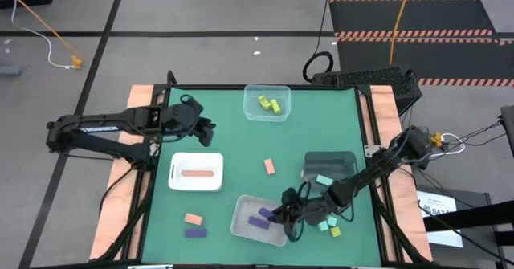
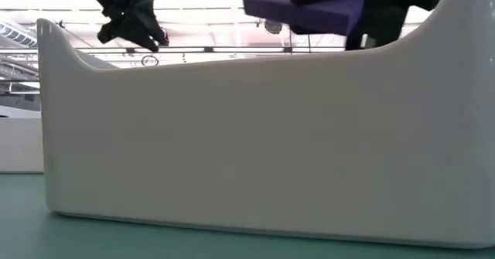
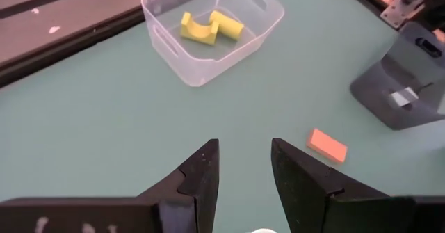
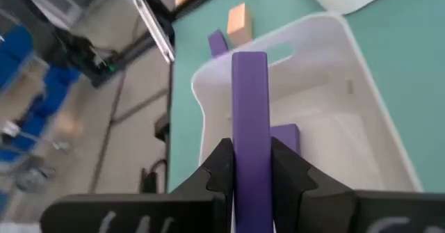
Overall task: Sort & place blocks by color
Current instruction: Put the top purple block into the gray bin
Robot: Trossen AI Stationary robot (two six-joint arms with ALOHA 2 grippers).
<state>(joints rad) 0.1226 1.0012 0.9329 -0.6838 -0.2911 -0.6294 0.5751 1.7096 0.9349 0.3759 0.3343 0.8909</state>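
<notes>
My right hand [image 4: 252, 165] is clenched on a purple bar [image 4: 250, 115], holding it over the white tray [image 4: 361, 101] at the near edge of the surface [image 1: 233, 140], where another purple block [image 4: 285, 137] lies. My left hand [image 3: 243, 167] hangs released, fingers apart, above the surface's far left, near the clear bin [image 3: 208, 35] of yellow blocks [image 3: 207, 27].

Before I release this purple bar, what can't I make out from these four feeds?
- Low view: the white tray's wall fills the picture, hiding the table and blocks behind it.
- High view: the right claw and arm cover part of that tray; the purple bar it holds is partly visible there.
- Right wrist view: the bar and fingers hide the tray floor beneath.
- Left wrist view: the dark container is cut off by the edge.
</notes>
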